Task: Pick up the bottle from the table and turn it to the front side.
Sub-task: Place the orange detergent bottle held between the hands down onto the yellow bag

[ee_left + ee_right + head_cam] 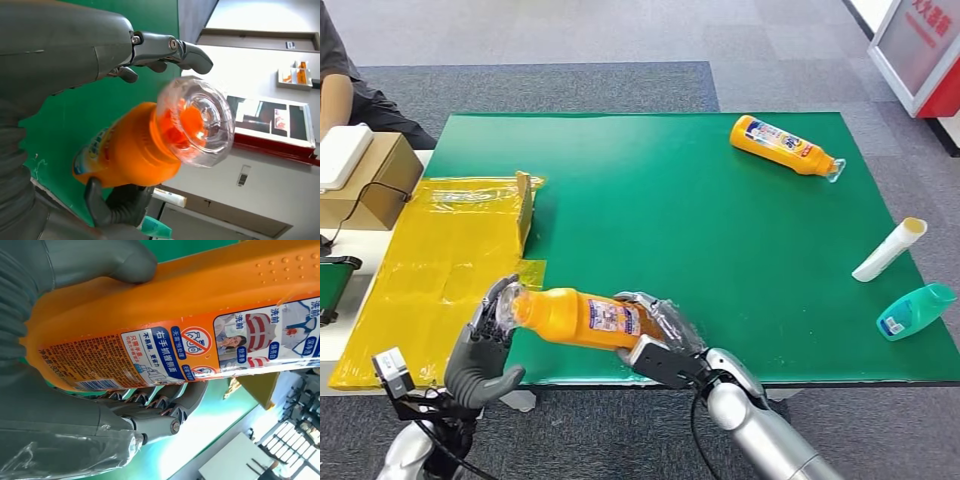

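- A table (682, 230) under a green mat carries the things.
- An orange bottle (782, 145) lies on its side near the far right corner, its clear cap toward the right edge.
- A white tube (889, 249) lies at the right edge.
- A teal bottle (915, 311) lies just beside the tube, nearer the front.
- Yellow sheeting (433, 270) with a small upright flap covers the left end.
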Controlling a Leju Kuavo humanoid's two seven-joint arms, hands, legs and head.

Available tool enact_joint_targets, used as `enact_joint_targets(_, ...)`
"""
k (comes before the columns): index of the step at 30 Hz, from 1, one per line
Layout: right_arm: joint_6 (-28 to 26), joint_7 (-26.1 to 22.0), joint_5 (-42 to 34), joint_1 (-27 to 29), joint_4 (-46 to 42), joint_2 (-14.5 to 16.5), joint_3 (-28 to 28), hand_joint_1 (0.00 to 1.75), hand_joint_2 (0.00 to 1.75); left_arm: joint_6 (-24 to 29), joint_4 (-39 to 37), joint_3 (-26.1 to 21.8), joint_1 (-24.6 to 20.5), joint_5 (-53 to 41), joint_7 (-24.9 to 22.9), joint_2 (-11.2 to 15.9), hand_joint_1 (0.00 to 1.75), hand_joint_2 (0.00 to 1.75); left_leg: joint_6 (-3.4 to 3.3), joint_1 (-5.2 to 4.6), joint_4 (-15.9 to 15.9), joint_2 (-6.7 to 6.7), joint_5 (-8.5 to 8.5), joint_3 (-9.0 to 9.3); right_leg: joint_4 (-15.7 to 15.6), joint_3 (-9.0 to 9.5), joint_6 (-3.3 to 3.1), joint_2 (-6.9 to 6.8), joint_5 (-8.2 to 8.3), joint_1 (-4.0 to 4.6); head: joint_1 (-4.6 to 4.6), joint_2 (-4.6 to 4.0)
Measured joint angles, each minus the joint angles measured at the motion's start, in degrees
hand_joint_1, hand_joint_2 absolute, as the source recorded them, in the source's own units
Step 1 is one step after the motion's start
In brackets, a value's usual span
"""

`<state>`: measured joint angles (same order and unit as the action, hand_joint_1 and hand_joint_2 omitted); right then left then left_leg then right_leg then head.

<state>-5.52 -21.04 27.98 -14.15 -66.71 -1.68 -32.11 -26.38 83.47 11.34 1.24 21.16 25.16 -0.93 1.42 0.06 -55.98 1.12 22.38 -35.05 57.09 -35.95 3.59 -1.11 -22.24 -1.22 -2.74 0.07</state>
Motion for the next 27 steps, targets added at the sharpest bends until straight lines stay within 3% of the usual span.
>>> enact_joint_targets(13,-0.3,0.6,0.3,0.2,0.1,0.9,-4.5,1.75,1.75,3.0,-0.4,0.1,-0.1,3.4,-1.4,-1.1,0.0,1.75,0.0,0.0,0.0,0.0,0.0,0.0,0.0,0.0,0.0,0.0,0.0,0.0,0.0,0.0)
enact_joint_targets(27,-0.2,0.4,-1.6,0.2,-1.7,1.0,-5.4,1.75,1.75,3.0,-0.9,0.1,-0.1,4.2,-1.6,-1.4,0.0,1.75,0.0,0.0,0.0,0.0,0.0,0.0,0.0,0.0,0.0,0.0,0.0,0.0,0.0,0.0)
